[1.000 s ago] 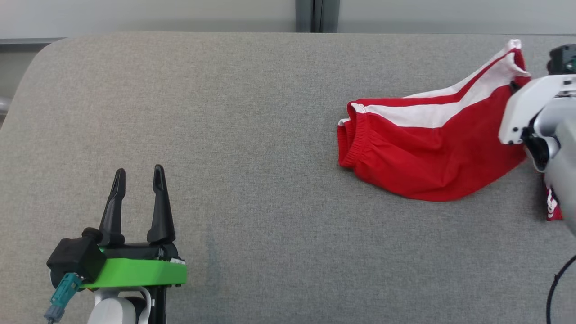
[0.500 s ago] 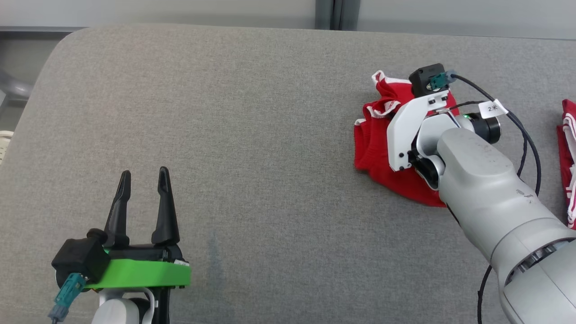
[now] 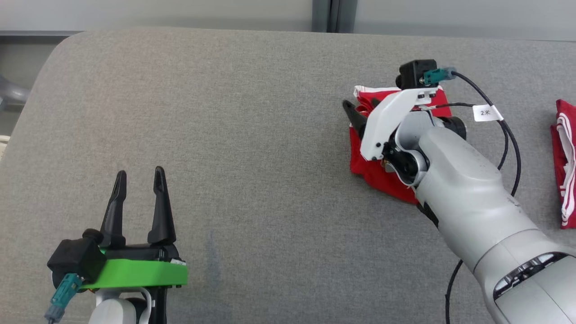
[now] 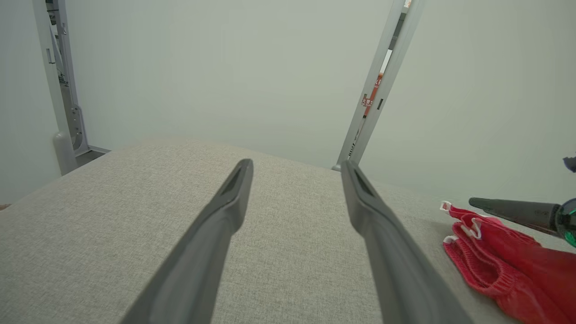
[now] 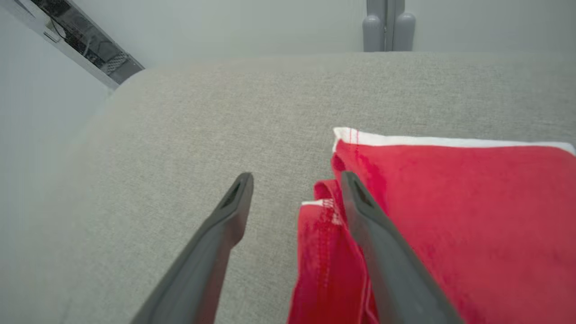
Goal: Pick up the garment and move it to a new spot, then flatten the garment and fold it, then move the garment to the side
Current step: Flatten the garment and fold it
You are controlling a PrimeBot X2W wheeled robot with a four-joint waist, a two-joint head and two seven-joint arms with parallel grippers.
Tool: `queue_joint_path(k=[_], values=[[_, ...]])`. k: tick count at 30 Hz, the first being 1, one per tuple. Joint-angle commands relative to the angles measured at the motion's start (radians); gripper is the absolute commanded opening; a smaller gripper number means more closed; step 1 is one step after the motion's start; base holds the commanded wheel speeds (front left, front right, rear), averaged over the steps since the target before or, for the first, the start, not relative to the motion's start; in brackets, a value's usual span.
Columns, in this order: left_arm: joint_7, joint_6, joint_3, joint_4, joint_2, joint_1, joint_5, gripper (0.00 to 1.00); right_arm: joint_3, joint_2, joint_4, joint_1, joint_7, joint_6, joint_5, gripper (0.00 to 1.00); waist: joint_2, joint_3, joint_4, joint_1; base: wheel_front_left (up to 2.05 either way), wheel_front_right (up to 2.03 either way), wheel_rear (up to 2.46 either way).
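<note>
The head view took in the whole layout. The red garment with white trim [image 3: 365,167] lay bunched at 2 o'clock on the grey woven upholstered surface [image 3: 247,135], partly covered by the pale right forearm. The right gripper [image 3: 360,105] sat over the garment's 9 o'clock edge. The left gripper [image 3: 139,173], on its green bracket [image 3: 135,273], rested at 7 o'clock, well apart from the garment. A second red-and-white cloth [image 3: 564,166] lay at the 3 o'clock edge, and a black cable with a white tag [image 3: 485,112] looped off the right wrist.

The right wrist view settled what the head view left half hidden. Its jaws stood spread and released, one finger over bare fabric and the other over the garment's folded hem, with nothing pinched. The left wrist view showed that gripper's jaws likewise wide and empty above the surface, with the garment at 4 o'clock under a dark finger of the other arm.

The surface had a rounded corner at 10 o'clock. Behind it stood a pale plain wall with a grey upright post [image 3: 330,15] at 12 o'clock.
</note>
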Motion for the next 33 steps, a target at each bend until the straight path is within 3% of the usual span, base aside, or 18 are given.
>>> queue_joint_path(k=[1, 5, 10, 11, 13, 24, 33], values=[[0.0, 0.002, 0.007, -0.002, 0.002, 0.005, 0.004, 1.0, -0.017, -0.009, -0.058, 0.019, 0.006, -0.002, 0.035, 1.0, 0.0, -0.005, -0.012, 0.0, 0.0, 0.0, 0.0], [0.0, 0.0, 0.015, -0.008, 0.002, 0.01, 0.009, 1.0, -0.081, -0.125, -0.193, 0.064, -0.023, -0.002, 0.063, 1.0, 0.0, -0.01, -0.029, 0.0, 0.0, 0.0, 0.0], [0.0, -0.004, 0.01, -0.008, 0.002, 0.002, 0.009, 1.0, -0.136, -0.252, -0.163, 0.118, -0.084, -0.001, -0.077, 1.0, 0.0, -0.003, -0.033, 0.0, 0.0, 0.0, 0.0], [0.0, -0.004, 0.007, -0.009, 0.002, -0.003, 0.009, 1.0, -0.147, -0.265, -0.146, 0.135, -0.097, -0.001, -0.11, 0.94, 0.0, 0.0, -0.033, 0.0, 0.0, 0.0, 0.0], [0.0, -0.006, 0.0, -0.009, 0.002, -0.012, 0.007, 1.0, -0.163, -0.274, -0.118, 0.165, -0.119, -0.001, -0.156, 0.0, 0.0, 0.007, -0.029, 0.0, 0.0, 0.0, 0.0], [0.0, -0.008, 0.006, 0.0, 0.002, -0.018, 0.013, 1.0, -0.1, -0.125, -0.184, 0.29, -0.095, -0.002, -0.257, 0.0, 0.0, 0.009, -0.029, 0.0, 0.0, 0.0, 0.0], [0.0, -0.006, 0.021, 0.005, 0.002, 0.007, 0.015, 1.0, 0.058, -0.036, -0.453, 0.446, 0.001, -0.001, -0.227, 0.0, 0.0, -0.026, -0.046, 0.0, 0.0, 0.0, 0.0]])
